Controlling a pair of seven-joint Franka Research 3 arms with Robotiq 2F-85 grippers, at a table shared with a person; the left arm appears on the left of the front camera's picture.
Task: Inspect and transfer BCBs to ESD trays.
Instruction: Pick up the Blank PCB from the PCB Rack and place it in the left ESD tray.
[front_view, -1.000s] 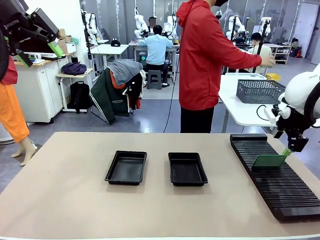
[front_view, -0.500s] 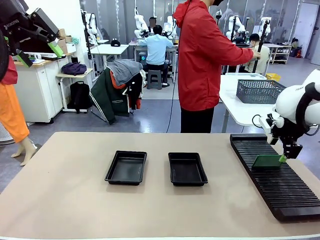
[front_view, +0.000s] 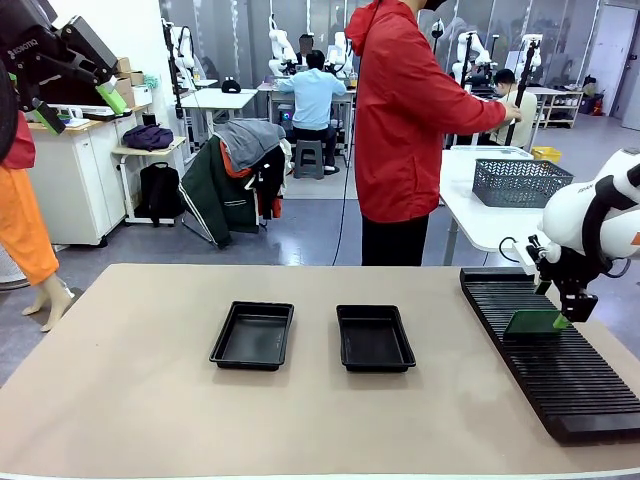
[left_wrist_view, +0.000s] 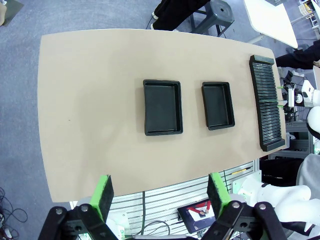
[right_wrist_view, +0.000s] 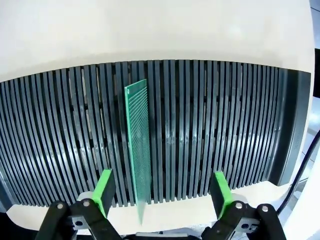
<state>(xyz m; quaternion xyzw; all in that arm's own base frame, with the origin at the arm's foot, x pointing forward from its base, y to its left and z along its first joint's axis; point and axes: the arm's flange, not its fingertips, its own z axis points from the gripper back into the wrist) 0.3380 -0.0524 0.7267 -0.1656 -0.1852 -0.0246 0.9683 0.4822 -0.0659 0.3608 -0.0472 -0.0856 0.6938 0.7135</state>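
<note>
Front view: 1 green BCB (front_view: 532, 322) stands on edge in a slot of the black ribbed rack (front_view: 565, 385), right gripper (front_view: 568, 312) over it with jaws spread wide, grasping nothing; left gripper (front_view: 75, 108) hangs high, jaws released; 2 ESD trays (front_view: 253, 335) (front_view: 375, 338) sit mid-table.

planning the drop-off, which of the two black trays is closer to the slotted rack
The tray on the robot's right side: it lies between the other tray and the rack.
</note>
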